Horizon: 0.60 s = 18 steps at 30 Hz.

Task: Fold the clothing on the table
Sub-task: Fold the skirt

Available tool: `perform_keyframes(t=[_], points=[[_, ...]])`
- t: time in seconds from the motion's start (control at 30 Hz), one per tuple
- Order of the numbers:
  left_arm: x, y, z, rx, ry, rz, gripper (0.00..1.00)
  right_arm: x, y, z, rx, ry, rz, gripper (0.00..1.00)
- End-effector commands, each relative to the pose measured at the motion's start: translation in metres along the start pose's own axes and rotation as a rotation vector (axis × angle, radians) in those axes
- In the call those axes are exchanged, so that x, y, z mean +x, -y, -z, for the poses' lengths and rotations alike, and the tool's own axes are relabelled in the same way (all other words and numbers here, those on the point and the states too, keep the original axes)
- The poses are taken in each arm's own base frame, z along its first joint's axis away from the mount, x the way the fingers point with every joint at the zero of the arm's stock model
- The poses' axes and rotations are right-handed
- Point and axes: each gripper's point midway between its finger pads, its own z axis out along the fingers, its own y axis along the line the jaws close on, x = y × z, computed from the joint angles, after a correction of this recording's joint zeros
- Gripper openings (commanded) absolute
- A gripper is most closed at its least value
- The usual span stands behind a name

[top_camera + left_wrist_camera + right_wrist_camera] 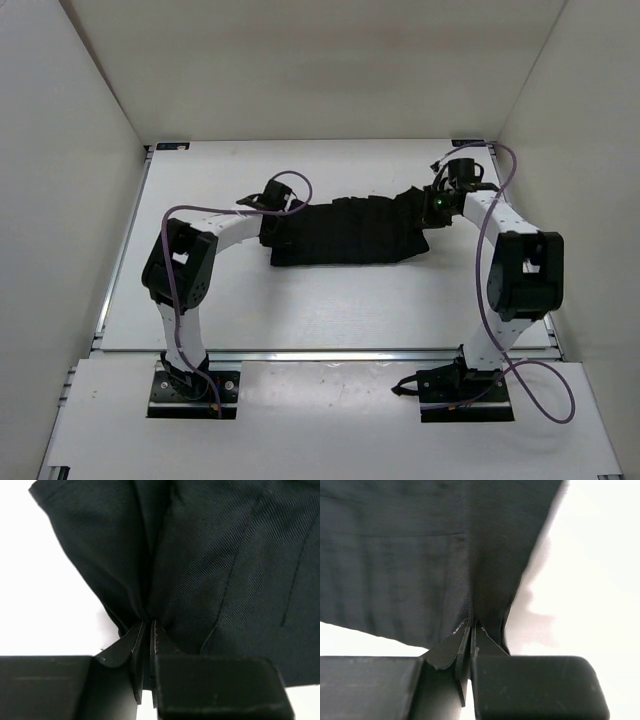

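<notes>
We see the clothing (350, 235) lying across the far half of the table (300, 310), pinched at both ends: the left gripper (148, 626) clamps a gathered fold, the right gripper (470, 623) nips the opposite edge, jaws nearly together.

Bright even light; table (600, 555) overexposed; soft shadows; wrist views slightly soft

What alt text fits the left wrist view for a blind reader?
The left gripper is shut on a gathered fold of the black clothing, which fills most of the view. Bare white table shows on the left.
</notes>
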Motion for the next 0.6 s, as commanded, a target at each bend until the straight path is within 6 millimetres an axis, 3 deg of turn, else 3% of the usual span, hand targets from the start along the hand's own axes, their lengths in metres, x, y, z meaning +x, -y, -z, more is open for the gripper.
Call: perform_keyframes(t=[0.0,0.2,0.43,0.57], points=[[0.059,0.019,0.011,0.047,-0.157,-0.026,0.17,-0.014,-0.017,0.035,-0.041,0.091,0.058,0.0],[0.079,0.05,0.021,0.111,-0.162,-0.035,0.17,-0.002,-0.056,0.049,-0.116,0.073,0.112,0.0],[0.094,0.08,0.019,0.254,-0.177,0.046,0.17,-0.001,-0.139,0.054,-0.305,0.078,0.172,0.0],[0.097,0.094,0.017,0.31,-0.181,0.044,0.21,0.007,-0.182,0.048,-0.405,0.029,0.173,0.0]])
